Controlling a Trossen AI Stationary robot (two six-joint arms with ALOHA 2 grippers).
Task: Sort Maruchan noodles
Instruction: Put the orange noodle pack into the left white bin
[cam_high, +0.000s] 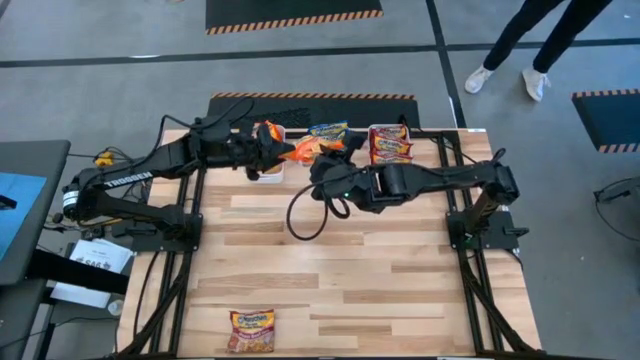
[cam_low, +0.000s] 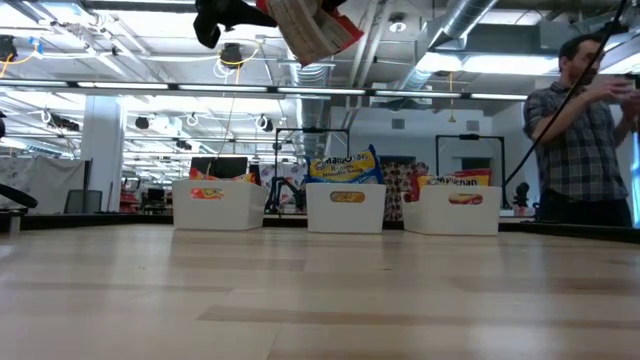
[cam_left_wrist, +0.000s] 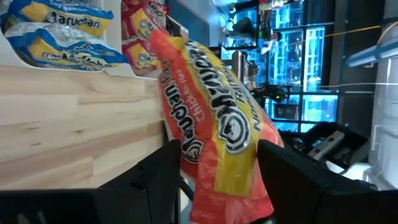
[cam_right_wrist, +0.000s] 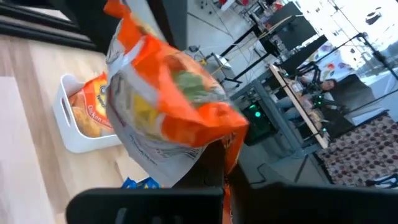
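Left fingers (cam_left_wrist: 155, 180): nearest the left wrist camera, half open, gripping nothing.
Left gripper (cam_left_wrist: 217, 186): the orange packet (cam_left_wrist: 217, 118) hangs in the gap between its two fingers; I cannot tell whether it touches either one.
Blue-and-yellow packets (cam_left_wrist: 56, 34): beyond the fingers, in a white bin on the table.
Right gripper (cam_right_wrist: 211, 168): in the right wrist view, closed on the orange packet's lower edge, which bulges above the pinch.
Orange bin (cam_right_wrist: 65, 121): behind the packet, already holding orange packets.
High view: both arms meet at the far edge of the table (cam_high: 360, 270), with the orange packet between them, just beside the orange bin.
Lone packet (cam_high: 251, 330): dark red, at the near edge, well apart from both arms and unsorted.
Low view: the packet is held high above the table; three bins stand in a row far back; a person (cam_low: 580, 130) stands at the right.
Step in hand: probably a handover, right to left.
Doing it well: close the left fingers squarely on the wrapper's body, not its loose edge, before the right lets go; the glossy film may slip.
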